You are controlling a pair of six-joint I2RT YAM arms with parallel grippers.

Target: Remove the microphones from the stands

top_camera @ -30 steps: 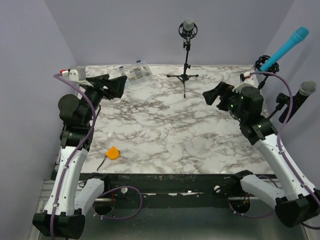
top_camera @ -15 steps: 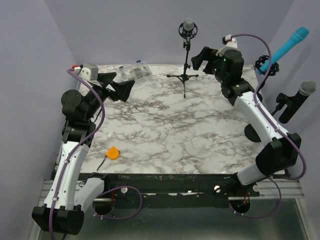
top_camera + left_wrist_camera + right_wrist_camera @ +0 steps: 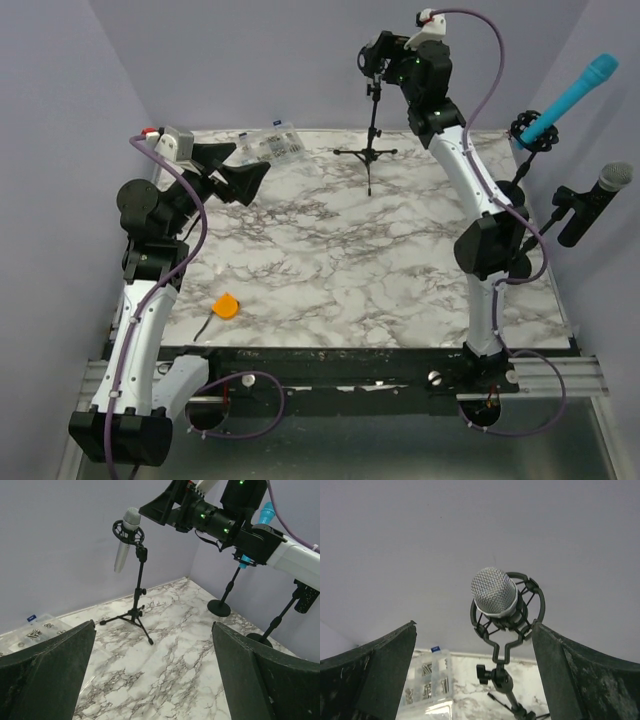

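Gripper (image 3: 474, 624) of outstretched right arm, spread wide, faces microphone (image 3: 494, 592).

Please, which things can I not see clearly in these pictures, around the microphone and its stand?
- Top external view: the right end effector covers most of the microphone, so the gap between them cannot be judged.
- Right wrist view: the shock mount hides the microphone body, and the bottom edge cuts off the stand.
- Left wrist view: the parts in the clear box are too small to name.
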